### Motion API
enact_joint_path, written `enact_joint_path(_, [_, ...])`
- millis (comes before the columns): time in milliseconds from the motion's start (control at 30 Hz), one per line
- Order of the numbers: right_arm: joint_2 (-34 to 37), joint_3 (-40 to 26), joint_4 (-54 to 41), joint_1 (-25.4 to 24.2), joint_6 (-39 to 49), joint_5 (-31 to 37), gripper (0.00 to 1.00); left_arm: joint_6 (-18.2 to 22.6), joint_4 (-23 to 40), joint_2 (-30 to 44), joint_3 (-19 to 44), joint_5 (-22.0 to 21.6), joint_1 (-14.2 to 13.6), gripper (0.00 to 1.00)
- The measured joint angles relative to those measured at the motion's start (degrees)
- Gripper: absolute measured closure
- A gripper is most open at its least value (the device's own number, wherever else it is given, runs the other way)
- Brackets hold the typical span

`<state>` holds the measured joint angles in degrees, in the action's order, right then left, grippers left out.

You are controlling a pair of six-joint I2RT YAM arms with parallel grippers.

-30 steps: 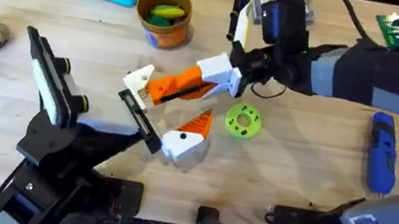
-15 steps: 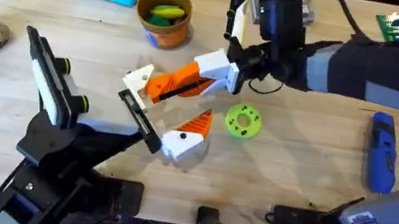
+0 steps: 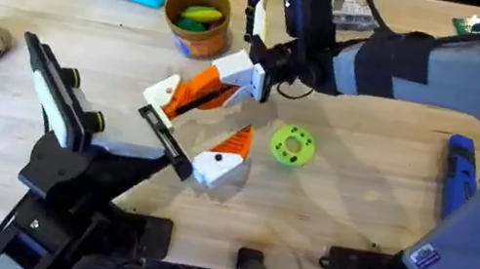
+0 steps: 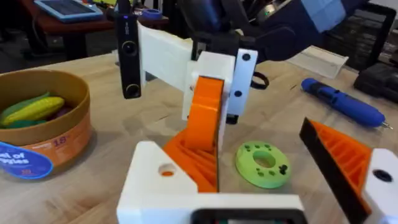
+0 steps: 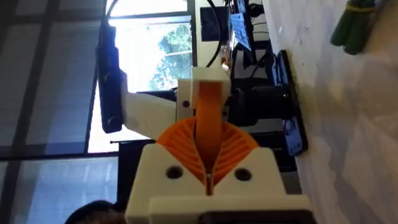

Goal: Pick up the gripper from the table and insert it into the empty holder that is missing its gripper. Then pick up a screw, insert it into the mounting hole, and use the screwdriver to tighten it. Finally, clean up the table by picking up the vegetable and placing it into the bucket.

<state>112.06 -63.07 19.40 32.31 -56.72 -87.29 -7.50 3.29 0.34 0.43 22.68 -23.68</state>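
Orange bucket (image 3: 199, 40) on the far side of the table (image 3: 355, 214), with yellow and green vegetables (image 3: 197, 14) inside.
Wedge-shaped finger of the left gripper (image 3: 224, 157) held above the wood near the green disc (image 3: 292, 146), gripper (image 3: 165, 136) fully open; right gripper (image 3: 203, 93) just beyond, orange pads pressed together.

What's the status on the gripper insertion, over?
Right gripper shut against an orange-and-white finger at the left arm's black rail. Orange wedge at the rail's other end; the open left gripper's other finger. Green disc nearby, clear of both.
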Motion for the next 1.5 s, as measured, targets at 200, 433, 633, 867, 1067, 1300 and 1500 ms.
enact_joint_path(200, [0.1, -0.2, 0.7, -0.1, -1.2, 0.0, 0.988, 0.0, 0.0, 0.0, 0.0, 0.1, 0.0, 0.006])
enact_joint_path(433, [0.1, -0.2, 1.1, 0.3, -2.0, 0.9, 0.989, -0.1, 0.0, 0.0, 0.0, -0.3, 0.0, 0.006])
enact_joint_path(633, [0.1, -0.5, 1.2, 0.3, -2.2, 2.5, 0.987, -0.2, 0.1, 0.0, 0.0, -0.6, 0.0, 0.006])
enact_joint_path(867, [0.1, -0.7, 1.2, 0.3, -2.3, 4.2, 0.989, -0.4, 0.1, 0.0, 0.0, -0.4, 0.0, 0.006])
enact_joint_path(1067, [0.1, -0.8, 1.2, 0.3, -2.3, 4.8, 0.988, -0.6, 0.1, 0.0, 0.0, -0.3, 0.0, 0.006])
enact_joint_path(1300, [0.1, -0.9, 1.4, 0.6, -2.8, 5.1, 0.988, -0.7, 0.1, 0.0, 0.0, -0.6, 0.0, 0.006])
enact_joint_path(1500, [0.1, -1.1, 1.3, 0.8, -2.9, 5.5, 0.990, -0.9, 0.1, 0.0, 0.0, -1.1, 0.0, 0.006])
